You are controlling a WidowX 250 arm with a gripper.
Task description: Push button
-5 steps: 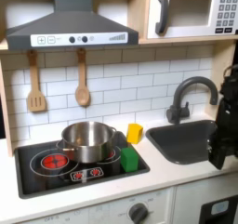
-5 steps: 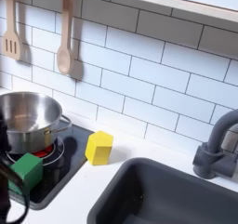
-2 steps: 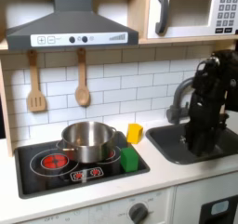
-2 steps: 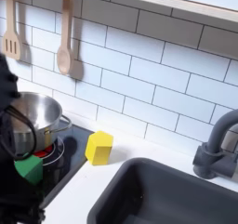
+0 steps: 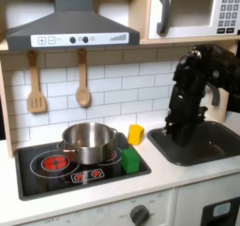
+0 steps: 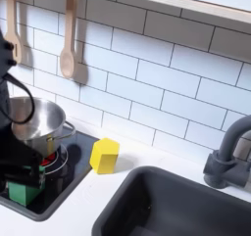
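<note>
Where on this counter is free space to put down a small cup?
The white counter is bare between the yellow block and the faucet, behind the sink. The stove is crowded: pot, green block, with the arm over the sink.

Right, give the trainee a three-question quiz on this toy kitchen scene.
1. True or false: the pot sits on the stove.
2. What colour is the block between the stove and the sink?
3. The robot arm in the first exterior view is over: A) the stove B) the sink's left edge C) the microwave.

Key: 1 true; 2 yellow; 3 B.
</note>
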